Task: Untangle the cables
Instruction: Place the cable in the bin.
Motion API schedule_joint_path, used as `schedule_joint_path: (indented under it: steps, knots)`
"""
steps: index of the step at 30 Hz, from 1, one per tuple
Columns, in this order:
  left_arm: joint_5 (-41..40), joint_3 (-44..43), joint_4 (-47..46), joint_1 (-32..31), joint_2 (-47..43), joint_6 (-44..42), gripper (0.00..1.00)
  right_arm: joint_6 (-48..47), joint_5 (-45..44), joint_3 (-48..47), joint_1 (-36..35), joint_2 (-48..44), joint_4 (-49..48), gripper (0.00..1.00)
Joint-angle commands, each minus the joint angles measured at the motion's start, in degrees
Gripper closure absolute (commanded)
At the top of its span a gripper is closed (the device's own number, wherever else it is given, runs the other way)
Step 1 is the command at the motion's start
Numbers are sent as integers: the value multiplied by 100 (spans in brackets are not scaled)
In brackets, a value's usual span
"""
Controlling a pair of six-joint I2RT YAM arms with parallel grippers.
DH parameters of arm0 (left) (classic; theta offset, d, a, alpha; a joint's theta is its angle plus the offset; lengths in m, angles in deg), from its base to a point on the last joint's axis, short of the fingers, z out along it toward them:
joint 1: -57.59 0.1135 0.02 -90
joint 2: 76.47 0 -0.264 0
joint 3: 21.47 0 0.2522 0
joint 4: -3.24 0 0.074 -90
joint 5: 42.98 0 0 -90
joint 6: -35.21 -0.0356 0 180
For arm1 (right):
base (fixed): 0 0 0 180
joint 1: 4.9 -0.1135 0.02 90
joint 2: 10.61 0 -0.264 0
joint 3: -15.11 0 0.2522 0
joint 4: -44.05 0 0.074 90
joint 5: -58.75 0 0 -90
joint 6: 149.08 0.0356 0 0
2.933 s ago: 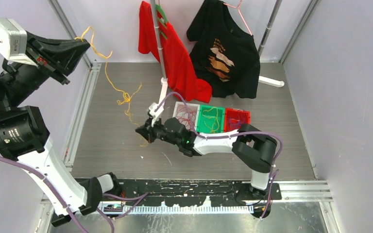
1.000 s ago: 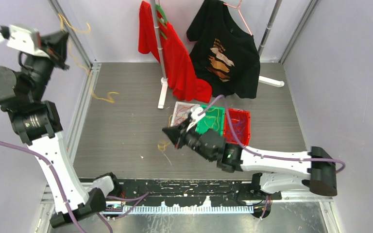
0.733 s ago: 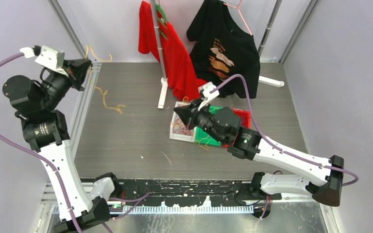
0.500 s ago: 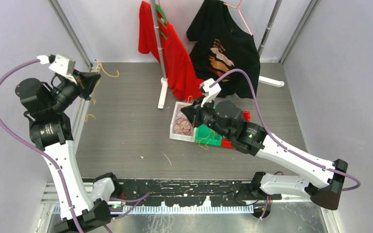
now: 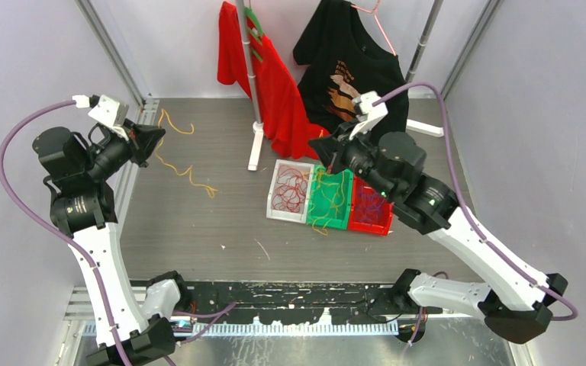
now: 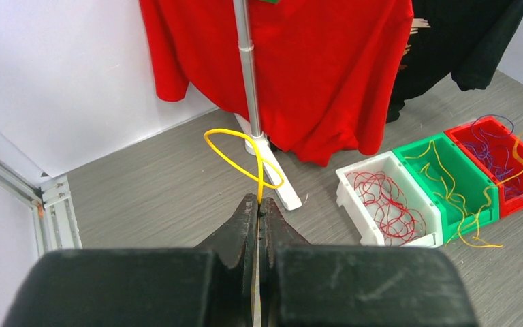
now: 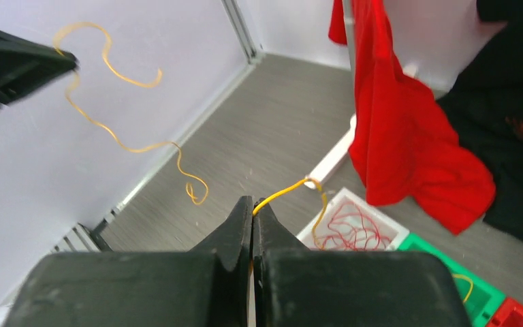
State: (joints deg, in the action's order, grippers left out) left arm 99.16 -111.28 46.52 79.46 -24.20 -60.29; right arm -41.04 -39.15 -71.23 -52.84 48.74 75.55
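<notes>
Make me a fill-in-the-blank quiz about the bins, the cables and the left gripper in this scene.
1. The white bin holds ___ cables.
2. The green bin sits between the white bin and the ___ bin.
3. The left gripper is shut on a ___ cable.
4. Behind the bins hang a red shirt and a ___ shirt.

Missing words: red; red; yellow; black.
</notes>
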Motion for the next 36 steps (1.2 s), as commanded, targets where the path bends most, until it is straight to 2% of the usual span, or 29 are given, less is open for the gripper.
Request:
schedule_joint_path:
  steps: [1,7,11,15,22,36]
  knots:
    - [77,-243,-25,15,-39,-145,100,-240,144,-423,71,-222,-76,99]
    - [96,-308,-11,11,-26,-136,100,-586,-166,35,244,-129,-26,99]
    - [121,-363,11,10,-32,-158,100,-724,-234,456,597,-19,-144,99]
    - [108,-399,28,11,-19,-192,100,-699,-288,785,940,480,-29,99]
    - [87,-458,76,15,5,-285,100,-714,-674,1433,1059,1270,-423,99]
    - [37,-522,115,10,90,-409,100,-735,-852,1561,1141,3036,-1133,99]
